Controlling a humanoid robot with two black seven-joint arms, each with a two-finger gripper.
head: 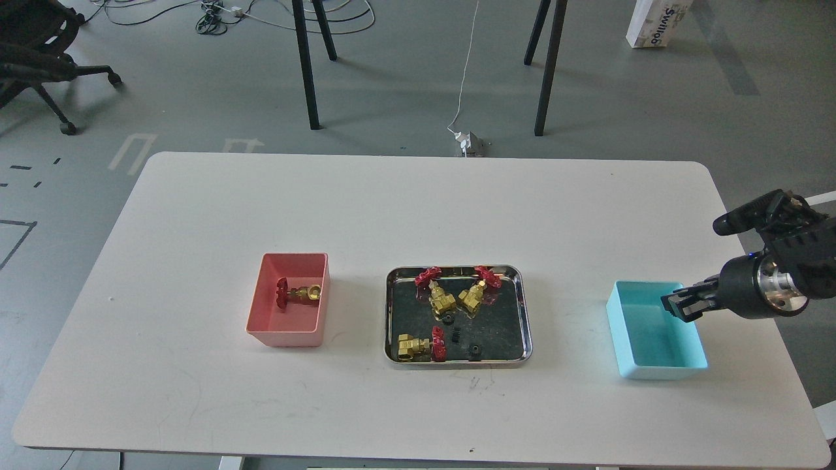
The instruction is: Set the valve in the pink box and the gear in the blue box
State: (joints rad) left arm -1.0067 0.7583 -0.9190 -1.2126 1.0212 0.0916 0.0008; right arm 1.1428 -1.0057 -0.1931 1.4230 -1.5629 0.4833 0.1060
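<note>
Black right gripper (pixel 676 305) over the blue box (pixel 659 365) rim, fingers nearly shut, apparently empty.

The right black two-fingered pincer (pixel 679 305) is seen small and dark. Its arm runs off the right edge. Beneath it, the light cyan-blue plastic box's (pixel 653 365) right rim is partly hidden.

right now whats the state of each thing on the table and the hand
pink box: upright, holds one valve lying on its side
steel tray: holds three valves and three small black gears
blue box: upright, looks empty
right hand: over the blue box's right rim; nearly shut
left hand: not in view
</note>
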